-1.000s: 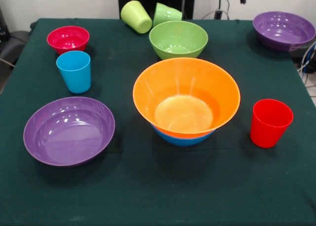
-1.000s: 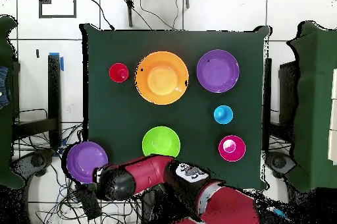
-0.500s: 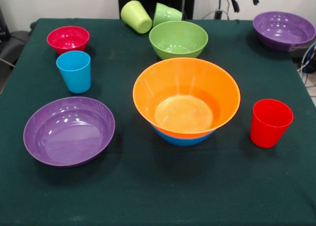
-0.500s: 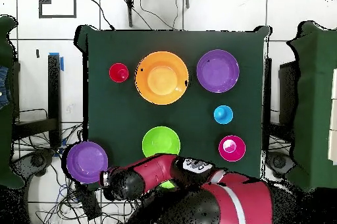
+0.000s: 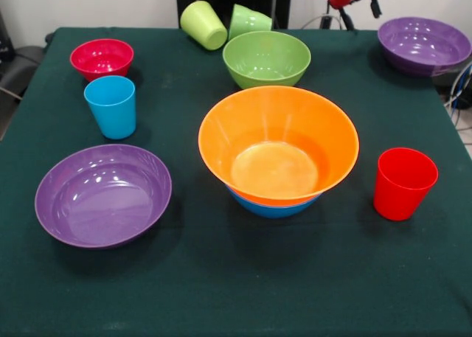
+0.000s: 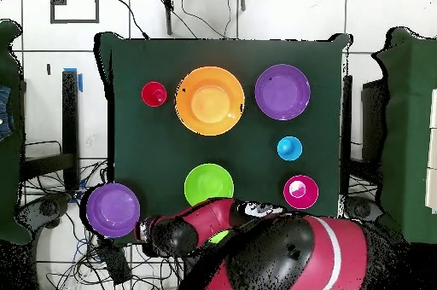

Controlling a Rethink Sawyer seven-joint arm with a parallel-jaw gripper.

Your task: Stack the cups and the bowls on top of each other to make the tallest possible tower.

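On the green tabletop [image 5: 221, 293] we list the orange bowl [image 5: 279, 145] nested in the blue bowl [image 5: 273, 206] mid-tabletop, other bowls and cups scattered apart, and the pincer [image 5: 351, 12] above the far edge, prongs apart, gripping nothing.

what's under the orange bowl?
A blue bowl: its lower part shows beneath the orange bowl, which sits nested in it. The blue bowl's rim and inside are covered. The overhead view shows only the orange one.
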